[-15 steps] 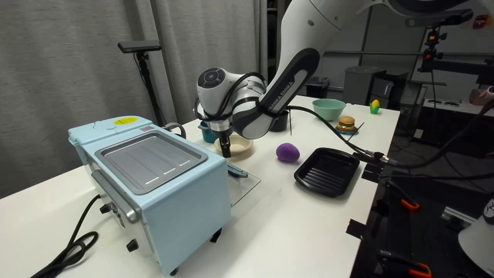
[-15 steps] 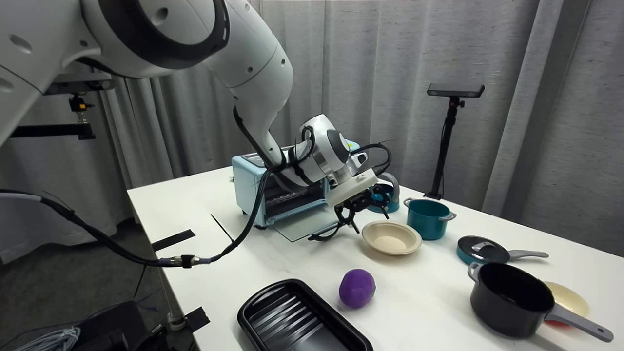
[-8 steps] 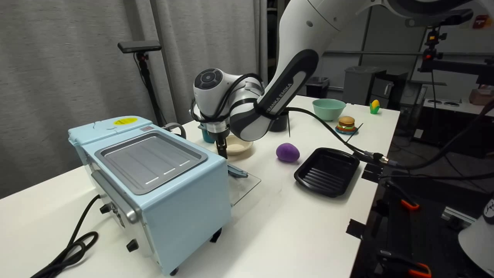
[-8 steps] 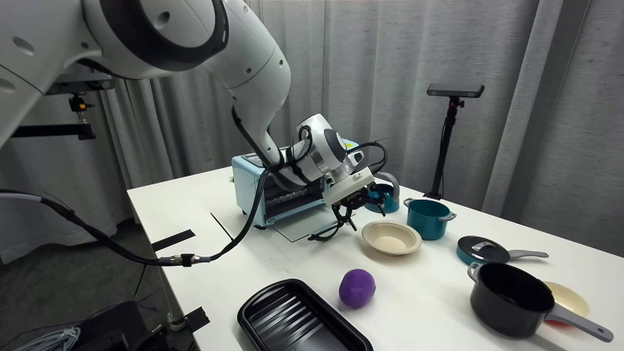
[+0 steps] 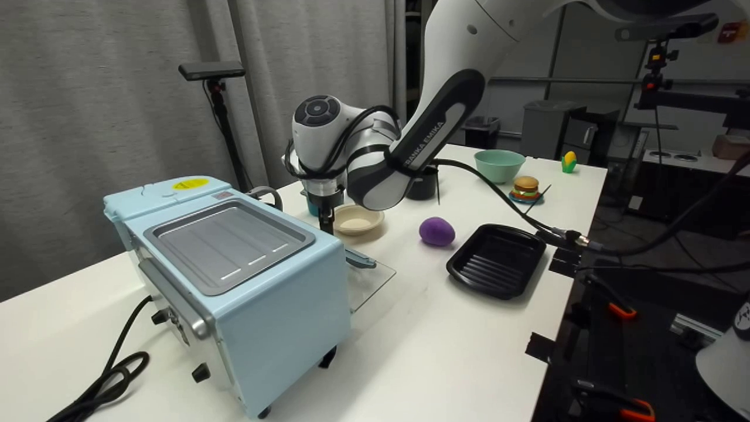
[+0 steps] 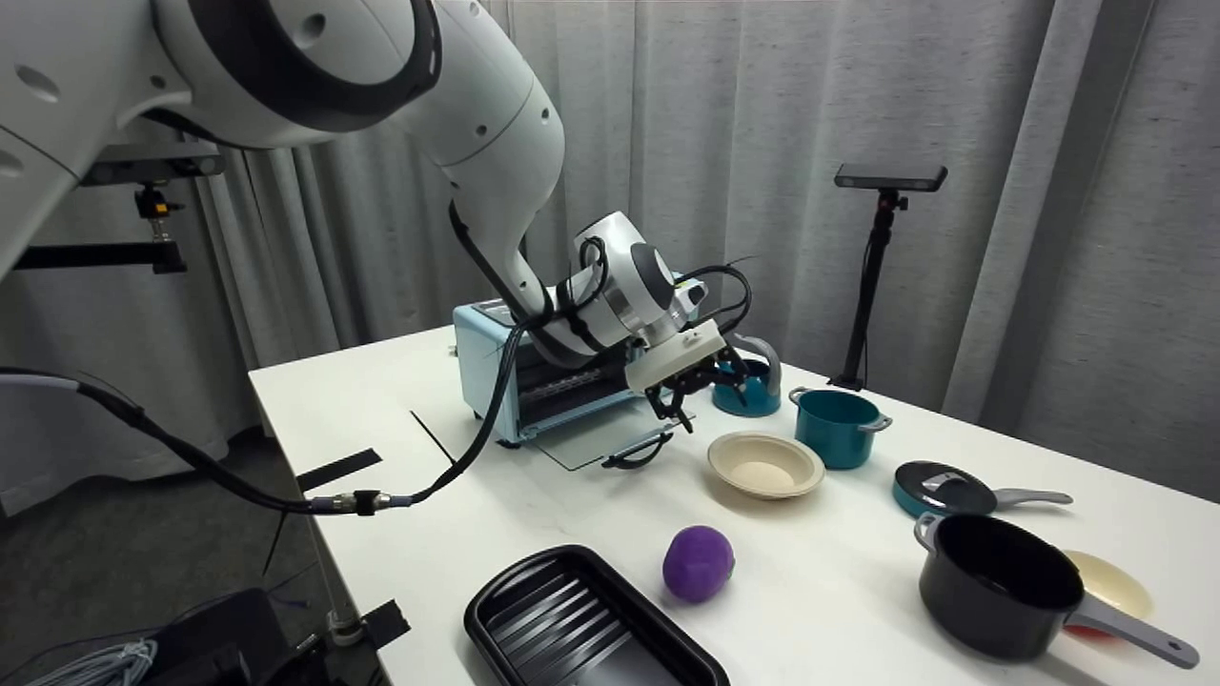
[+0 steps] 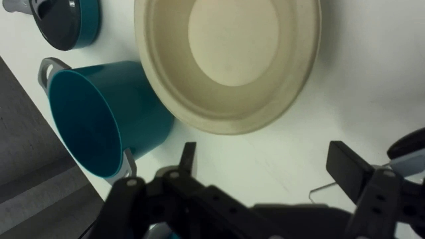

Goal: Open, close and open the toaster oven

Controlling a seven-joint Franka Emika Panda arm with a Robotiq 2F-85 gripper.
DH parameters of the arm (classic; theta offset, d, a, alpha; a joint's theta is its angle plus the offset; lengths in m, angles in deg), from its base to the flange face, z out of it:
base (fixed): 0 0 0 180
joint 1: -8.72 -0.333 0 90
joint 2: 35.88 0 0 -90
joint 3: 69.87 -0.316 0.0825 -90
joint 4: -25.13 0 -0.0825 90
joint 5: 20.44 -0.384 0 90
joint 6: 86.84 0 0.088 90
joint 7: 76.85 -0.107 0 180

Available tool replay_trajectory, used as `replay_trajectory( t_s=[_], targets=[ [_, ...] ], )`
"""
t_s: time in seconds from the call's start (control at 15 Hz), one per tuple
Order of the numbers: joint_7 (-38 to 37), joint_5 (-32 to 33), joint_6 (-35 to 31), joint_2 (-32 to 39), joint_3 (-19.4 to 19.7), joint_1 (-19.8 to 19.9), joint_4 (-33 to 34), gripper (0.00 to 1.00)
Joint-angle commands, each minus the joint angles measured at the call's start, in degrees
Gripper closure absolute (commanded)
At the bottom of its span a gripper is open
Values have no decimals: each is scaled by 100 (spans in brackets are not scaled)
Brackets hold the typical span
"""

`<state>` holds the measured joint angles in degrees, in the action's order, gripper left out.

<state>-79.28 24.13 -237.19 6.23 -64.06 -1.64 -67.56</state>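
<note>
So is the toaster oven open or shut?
Open: in an exterior view, the toaster oven has its clear door lowered, exposing the dark interior.

- Light-blue boxy toaster oven [image 5: 275,316]: painted-metal look, smooth, satin sheen.
- Ribbed grey panel [image 5: 228,246] on its top: metallic, bright highlights.
- Clear flat door pane [image 5: 369,285]: smooth, see-through; glass or plastic, can't tell.
- Black rectangular ridged pan [image 5: 497,261]: smooth, glossy.
- Beige round bowl [image 7: 232,43]: matt, pressed-paper look.
- Teal two-handled pot [image 7: 142,106]: smooth, plastic-looking, soft sheen.
- Purple egg-shaped object [image 6: 699,564]: smooth, matt.
- White-and-black robot arm [image 5: 463,53]: smooth, plastic-looking shell, light gloss.
- Black two-fingered tool [image 7: 264,162]: matt.
- Grey pleated curtain [image 6: 782,124]: woven cloth, matt, slightly rough.
- White table [image 6: 829,591]: smooth, low sheen.
</note>
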Motion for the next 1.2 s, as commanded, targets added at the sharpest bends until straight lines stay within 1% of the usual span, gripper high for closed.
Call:
replay_trajectory(
  t_s=[0.0,0.4,0.67,1.13],
  targets=[
    [-243,8,-321,-182,44,-21,-158,0],
    [-286,-100,-440,-330,-26,30,-301,0],
    [-278,-104,-529,-581,-31,69,-460,0],
    [-265,-77,-871,-853,-8,41,-619,0]
  ],
)
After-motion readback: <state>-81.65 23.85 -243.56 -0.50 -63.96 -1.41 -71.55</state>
